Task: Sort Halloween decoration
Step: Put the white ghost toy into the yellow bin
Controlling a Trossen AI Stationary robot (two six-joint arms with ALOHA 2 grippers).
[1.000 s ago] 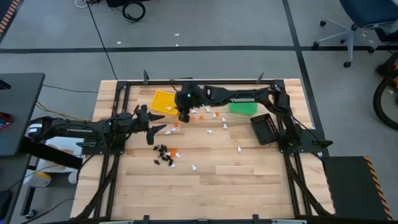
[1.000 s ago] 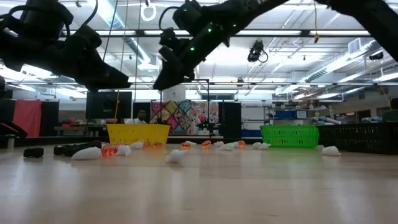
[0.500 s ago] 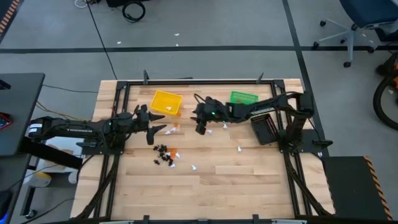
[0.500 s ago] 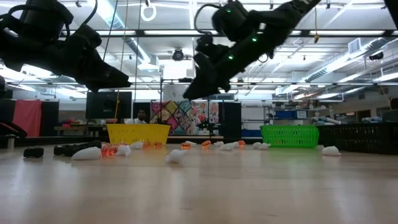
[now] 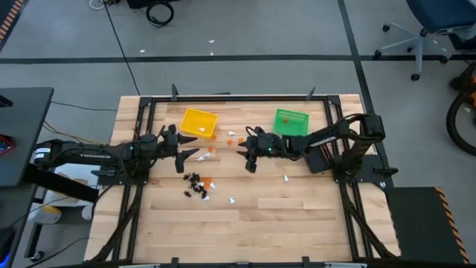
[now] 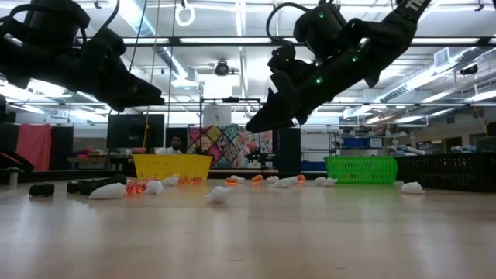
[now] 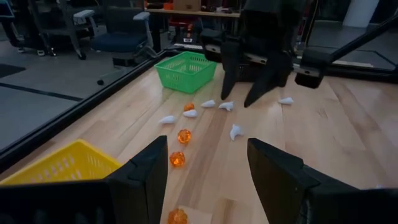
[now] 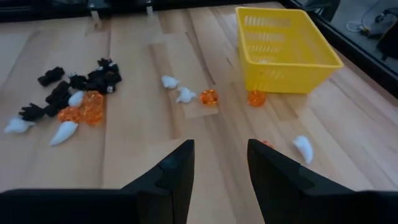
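High view: right hand (image 5: pixel 251 165) hangs over the desk (image 5: pixel 297 216) mid-area, just off the green bin (image 5: pixel 291 121), well apart from the yellow bin (image 5: pixel 198 123). Left hand (image 5: pixel 195 155) waits near the yellow bin. Halloween decoration (image 5: pixel 199 187) mostly in a black/orange/white cluster on the operator side of the yellow bin; a few white pieces stray toward the black bin (image 5: pixel 316 155).

Low view: right hand (image 6: pixel 260 124) is up in the air, clear of the desk; trinkets lie in a row in front of both bins. Nothing visibly hanging from it.

Left wrist view: left hand (image 7: pixel 208 180) fingers spread wide, nothing between them; orange beads (image 7: pixel 184 135) and white pieces lie ahead toward the green bin.

Right wrist view: right hand (image 8: pixel 221 171) fingers part open with a clear gap, nothing in it; yellow bin ahead, black cluster (image 8: pixel 74 84) off to its side.

Risk: pieces are tiny and bunched, so a descent could pinch two colours at once or flick neighbours away. Round beads may roll off the desk edge.
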